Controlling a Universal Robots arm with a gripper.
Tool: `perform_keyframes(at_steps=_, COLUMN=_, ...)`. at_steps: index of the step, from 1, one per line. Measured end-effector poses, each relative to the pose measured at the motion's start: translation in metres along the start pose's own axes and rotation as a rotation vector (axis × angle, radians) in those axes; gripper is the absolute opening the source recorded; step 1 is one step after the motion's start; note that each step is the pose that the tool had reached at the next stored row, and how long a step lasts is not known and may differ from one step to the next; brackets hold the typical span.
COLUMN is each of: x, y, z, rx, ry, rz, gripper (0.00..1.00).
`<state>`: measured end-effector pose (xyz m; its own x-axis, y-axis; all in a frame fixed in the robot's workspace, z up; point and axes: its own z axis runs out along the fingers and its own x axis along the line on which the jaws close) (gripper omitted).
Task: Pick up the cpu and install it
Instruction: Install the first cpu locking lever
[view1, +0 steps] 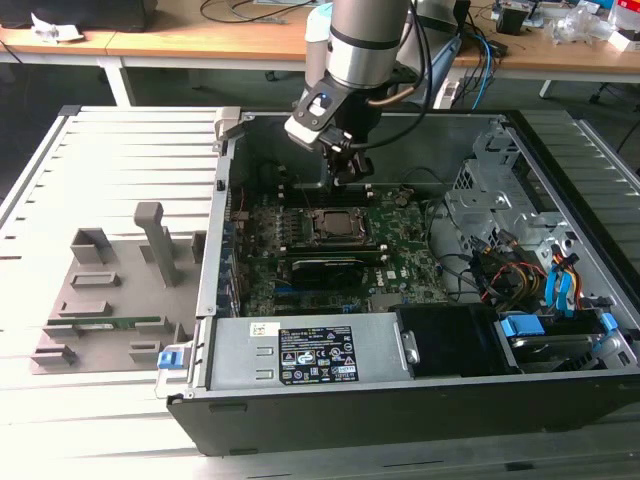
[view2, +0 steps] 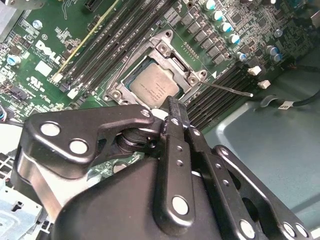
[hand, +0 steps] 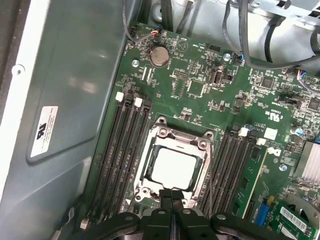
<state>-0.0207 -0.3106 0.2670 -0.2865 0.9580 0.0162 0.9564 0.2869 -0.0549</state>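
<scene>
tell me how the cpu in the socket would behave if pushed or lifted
The cpu is a flat metal-topped square, so probably stiff and light. Its smooth top and thin edges likely offer the pincer little grip. Seated inside the socket frame, it probably won't slide under a sideways push.

Exterior view: high, at the near side of the case (view1: 400, 400), facing down and away; whole case and arm (view1: 365, 40) in frame.
First wrist view: close, nearly straight down on the board (hand: 200, 75).
Second wrist view: close, slanted, looking over the gripper (view2: 174, 112).
Shared: the socket (view1: 333, 227), in all three views.
</scene>
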Motion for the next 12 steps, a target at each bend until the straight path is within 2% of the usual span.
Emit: perform_keyframes(at_steps=12, x=0.0, y=0.0, z=0.0, rx=0.001, ry=-0.0033, rz=-0.06, gripper=0.11)
